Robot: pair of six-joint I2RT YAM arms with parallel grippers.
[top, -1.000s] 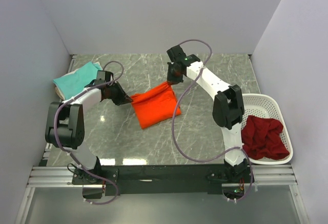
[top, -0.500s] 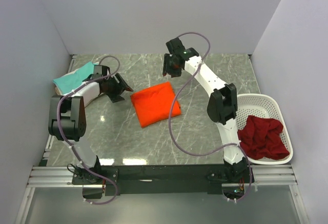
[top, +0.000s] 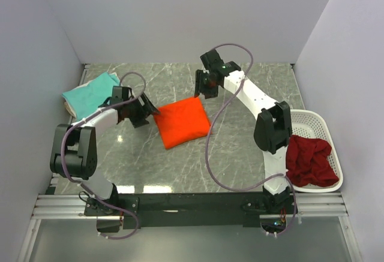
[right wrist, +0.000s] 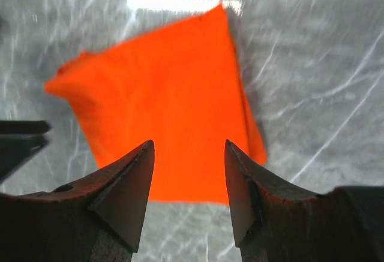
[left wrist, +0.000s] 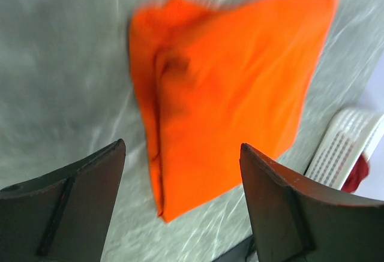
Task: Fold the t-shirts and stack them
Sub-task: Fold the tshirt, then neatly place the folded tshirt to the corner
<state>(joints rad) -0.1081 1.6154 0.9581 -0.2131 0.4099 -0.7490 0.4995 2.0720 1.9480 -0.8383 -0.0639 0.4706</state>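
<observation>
A bright orange t-shirt [top: 182, 122] lies folded into a rough square on the marble table [top: 240, 154], free of both grippers. It fills the left wrist view [left wrist: 228, 94] and the right wrist view [right wrist: 162, 106]. My left gripper [top: 146, 108] hovers just left of it, open and empty [left wrist: 183, 148]. Above the shirt's far right corner, my right gripper [top: 206, 88] is open too, with nothing between its fingers [right wrist: 189, 148]. A folded teal t-shirt [top: 90, 92] rests at the far left on a cream one [top: 71, 107]. A dark red t-shirt lies crumpled in the basket.
The white perforated basket [top: 305, 120] stands at the right edge of the table. Grey walls close in the left, far and right sides. The arms' black base rail [top: 192, 202] runs along the near edge.
Both grippers were shut on the orange shirt's corners a second ago and have since opened and let it go. The shirt now lies flat; both grippers drew back, then returned close to it.
</observation>
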